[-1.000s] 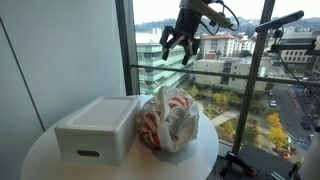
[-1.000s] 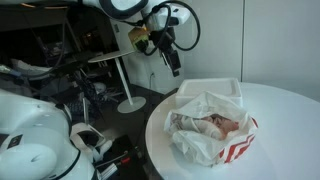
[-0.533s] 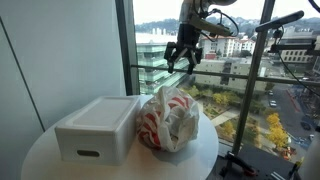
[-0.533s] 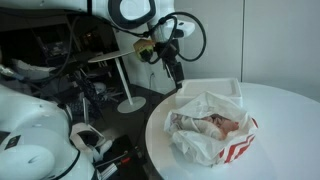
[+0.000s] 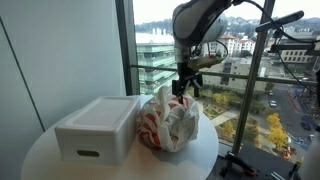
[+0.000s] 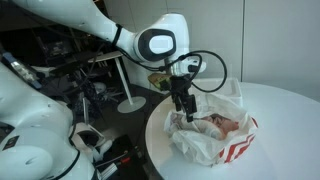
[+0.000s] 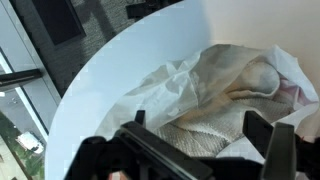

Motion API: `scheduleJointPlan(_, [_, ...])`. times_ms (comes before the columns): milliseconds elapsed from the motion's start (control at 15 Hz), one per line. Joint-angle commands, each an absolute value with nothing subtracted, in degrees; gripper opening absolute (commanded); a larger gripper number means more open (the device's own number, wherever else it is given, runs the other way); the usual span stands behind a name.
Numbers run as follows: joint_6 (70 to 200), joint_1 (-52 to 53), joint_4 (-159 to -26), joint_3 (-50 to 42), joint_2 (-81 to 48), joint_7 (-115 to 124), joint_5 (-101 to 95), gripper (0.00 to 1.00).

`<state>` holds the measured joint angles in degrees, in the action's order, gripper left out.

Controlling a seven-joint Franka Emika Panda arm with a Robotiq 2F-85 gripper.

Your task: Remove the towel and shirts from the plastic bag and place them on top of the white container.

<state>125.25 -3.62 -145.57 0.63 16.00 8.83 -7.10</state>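
- Having dropped from high above, the tool [image 5: 185,91] now hangs just above the plastic bag [image 5: 160,122].
- Arm points straight down; tool released, jaws spread.

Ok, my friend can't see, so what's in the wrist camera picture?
The open end effector hangs above a crinkled white plastic bag with pale cloth bundled inside. The bag sits on a round white table near a window.

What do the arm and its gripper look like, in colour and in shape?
The arm is white, with smooth rounded links and a dark round cap on one joint. The gripper is black and has two fingers. A thin black cable loops beside the wrist.
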Motion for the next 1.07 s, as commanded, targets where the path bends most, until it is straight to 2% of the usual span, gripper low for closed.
scheduleJointPlan(0, [134.46, -4.00, -143.61, 2.03, 7.75, 11.81, -14.25, 1.00])
scheduleJointPlan(533, [148.83, -2.97, -138.47, -1.09, -6.57, 17.98, -23.68, 1.00])
scheduleJointPlan(867, [149.23, -1.40, -135.15, -3.18, -13.15, 17.86, -21.64, 1.00])
scheduleJointPlan(933, [149.15, -1.15, -134.75, -3.38, -13.87, 17.48, -20.63, 0.75])
scheduleJointPlan(1000, [148.96, -1.07, -134.65, -3.54, -14.20, 16.83, -19.66, 0.75])
